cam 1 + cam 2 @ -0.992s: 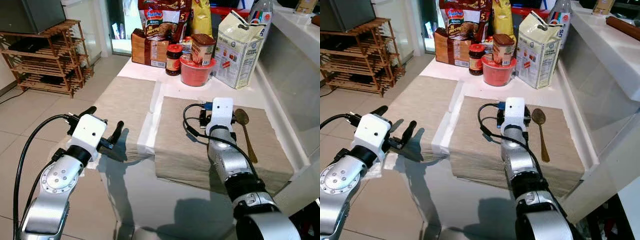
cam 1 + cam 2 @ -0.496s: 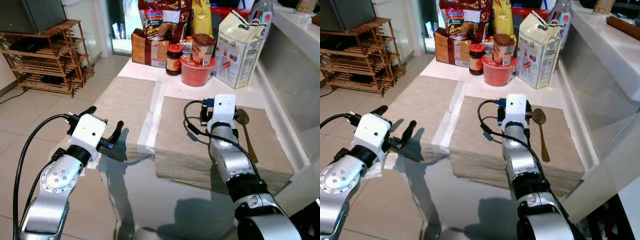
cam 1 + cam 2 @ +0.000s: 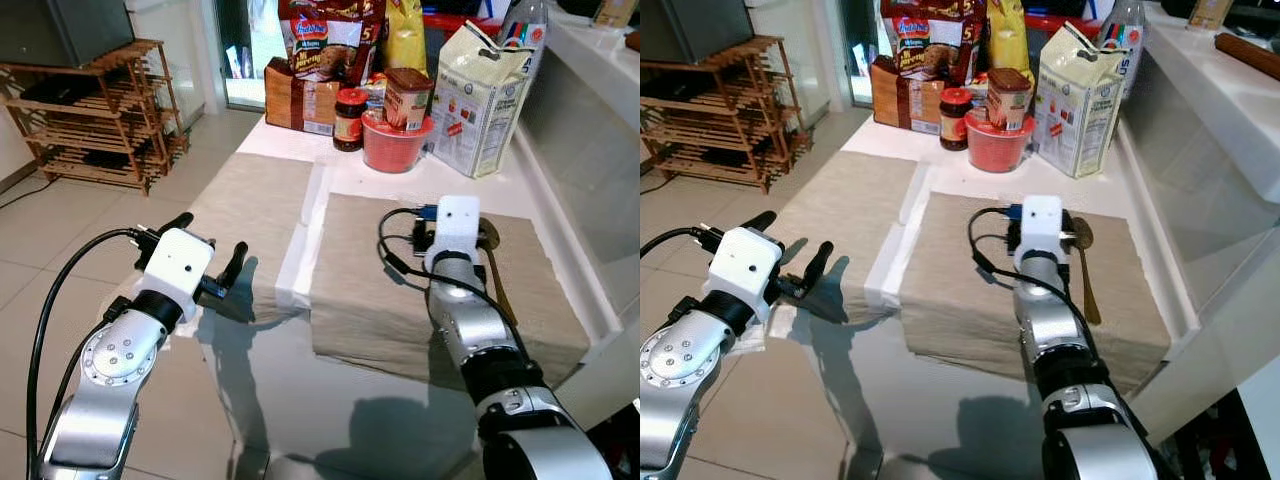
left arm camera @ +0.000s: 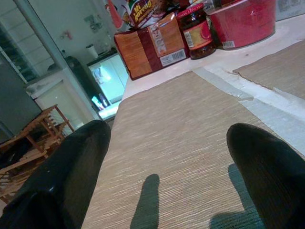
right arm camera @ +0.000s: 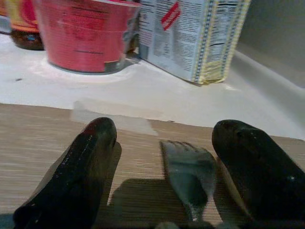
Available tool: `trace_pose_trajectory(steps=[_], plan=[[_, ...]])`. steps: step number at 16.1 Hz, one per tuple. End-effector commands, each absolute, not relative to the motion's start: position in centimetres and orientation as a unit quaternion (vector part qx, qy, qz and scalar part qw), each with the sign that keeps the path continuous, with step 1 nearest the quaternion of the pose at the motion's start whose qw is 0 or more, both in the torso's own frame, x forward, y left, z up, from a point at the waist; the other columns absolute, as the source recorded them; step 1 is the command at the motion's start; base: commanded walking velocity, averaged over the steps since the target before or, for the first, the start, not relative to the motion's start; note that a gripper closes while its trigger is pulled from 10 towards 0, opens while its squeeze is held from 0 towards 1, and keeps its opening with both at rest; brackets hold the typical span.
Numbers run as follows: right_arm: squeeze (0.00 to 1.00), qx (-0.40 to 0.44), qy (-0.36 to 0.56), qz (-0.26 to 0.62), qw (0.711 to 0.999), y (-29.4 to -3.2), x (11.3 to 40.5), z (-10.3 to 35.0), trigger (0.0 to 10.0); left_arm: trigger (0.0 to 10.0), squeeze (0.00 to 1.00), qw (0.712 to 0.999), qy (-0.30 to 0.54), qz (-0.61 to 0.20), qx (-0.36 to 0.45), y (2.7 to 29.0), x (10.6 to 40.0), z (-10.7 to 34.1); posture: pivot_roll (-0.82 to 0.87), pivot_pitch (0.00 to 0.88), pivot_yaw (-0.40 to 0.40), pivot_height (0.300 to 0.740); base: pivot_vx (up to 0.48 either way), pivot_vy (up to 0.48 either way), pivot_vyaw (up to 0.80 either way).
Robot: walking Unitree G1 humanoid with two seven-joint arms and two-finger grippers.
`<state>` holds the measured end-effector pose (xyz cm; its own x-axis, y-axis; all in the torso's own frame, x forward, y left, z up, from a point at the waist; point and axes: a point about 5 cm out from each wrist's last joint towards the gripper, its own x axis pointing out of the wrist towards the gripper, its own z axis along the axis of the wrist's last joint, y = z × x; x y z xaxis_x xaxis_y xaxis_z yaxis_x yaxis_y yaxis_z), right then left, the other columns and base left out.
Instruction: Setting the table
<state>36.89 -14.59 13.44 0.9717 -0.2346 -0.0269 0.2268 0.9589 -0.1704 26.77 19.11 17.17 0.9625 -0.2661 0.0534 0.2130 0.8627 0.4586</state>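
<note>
Over the right placemat (image 3: 970,270) the right gripper (image 5: 162,162) is hovering low with its fingers spread apart, a fork (image 5: 189,174) lying on the mat between them and a spoon (image 3: 1083,262) lying just beside on the same mat. Near the left placemat's (image 3: 255,205) front edge, the left gripper (image 3: 210,255) is hanging with its fingers wide apart, gripping nothing.

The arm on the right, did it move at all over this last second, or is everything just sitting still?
It moved. The right gripper, with a fork between its open fingers, slid to the robot's right across the placemat, toward the spoon. The left gripper stayed hovering open at the other placemat's edge; the spoon and groceries did not shift.
</note>
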Motion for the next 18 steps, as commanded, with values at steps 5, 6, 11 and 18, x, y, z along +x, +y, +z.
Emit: trace_pose_trajectory(steps=[5,6,11,18], plan=[[0.0,-0.077,0.071,-0.132,0.986,-15.0,36.2,11.4,10.0,10.0,0.0,0.961,-0.067,-0.131,0.236,18.8,26.6,17.6,0.12,0.0,-0.013,0.736,0.0,0.0,0.0],[0.0,-0.068,0.082,-0.133,0.985,-15.0,36.2,11.1,10.0,10.0,0.0,0.96,-0.067,-0.131,0.236,18.8,26.7,17.7,0.12,0.0,-0.012,0.736,0.0,0.0,0.0],[0.0,0.021,0.145,-0.127,0.981,-14.4,36.0,9.5,10.0,10.0,0.0,0.958,-0.069,-0.132,0.243,19.0,26.7,17.9,0.13,0.0,-0.008,0.736,0.0,0.0,0.0],[0.0,0.033,0.212,-0.133,0.968,-14.5,35.3,7.2,10.0,10.0,0.0,0.957,-0.069,-0.137,0.247,19.0,26.6,17.9,0.13,0.0,-0.005,0.736,0.0,0.0,0.0]])
